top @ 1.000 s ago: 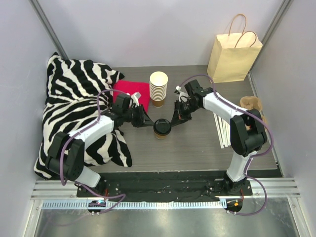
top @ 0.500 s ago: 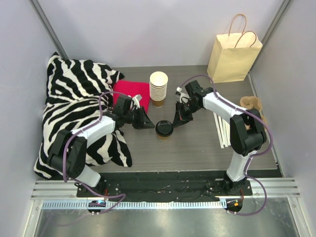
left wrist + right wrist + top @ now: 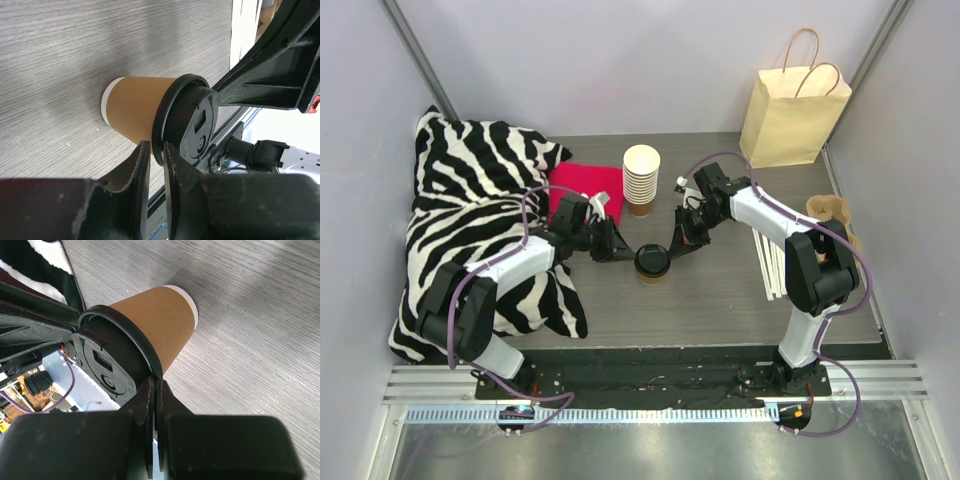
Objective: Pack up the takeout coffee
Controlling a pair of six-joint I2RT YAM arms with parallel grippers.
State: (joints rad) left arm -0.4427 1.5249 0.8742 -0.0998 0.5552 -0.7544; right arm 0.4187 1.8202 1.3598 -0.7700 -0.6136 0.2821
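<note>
Grey wood-grain surface [image 3: 720, 290] boxed by pale walls; zebra-print cushion [image 3: 480, 220] heaped along the left, red cloth [image 3: 588, 185] beside it, stack of cream paper cups [image 3: 641, 178] at mid-back, tan paper bag [image 3: 790, 115] with handles upright in the far right corner.

Upright near the middle of the surface, the takeout coffee [image 3: 651, 262]: just in front of the cup stack, well apart from the bag. Brown paper body, white base band, black plastic lid pressed on top. Flanked on both sides at lid height.

On the left pincer [image 3: 156, 150], jaws almost together, only a narrow slit between, the lid's rim right at that slit. Clamped on the rim or merely pressed against it: cannot tell from the wrist view. On the right pincer [image 3: 154, 382], jaws fully together, tips touching the lid's rim from the other side, holding nothing.

Probably light to carry, heavier and sloshing if filled; contents hidden under the lid. Thin paper wall, soft under a hard squeeze, prone to dent or go oval. Smooth, slippery plastic on the lid, and only a press fit: likely to pop off if lifted by the rim alone. Stiffest just under the lid, at the rolled lip. Best taken there, around the brown body, with jaws spread wide and closed gently. Best kept upright all the way to the bag.
</note>
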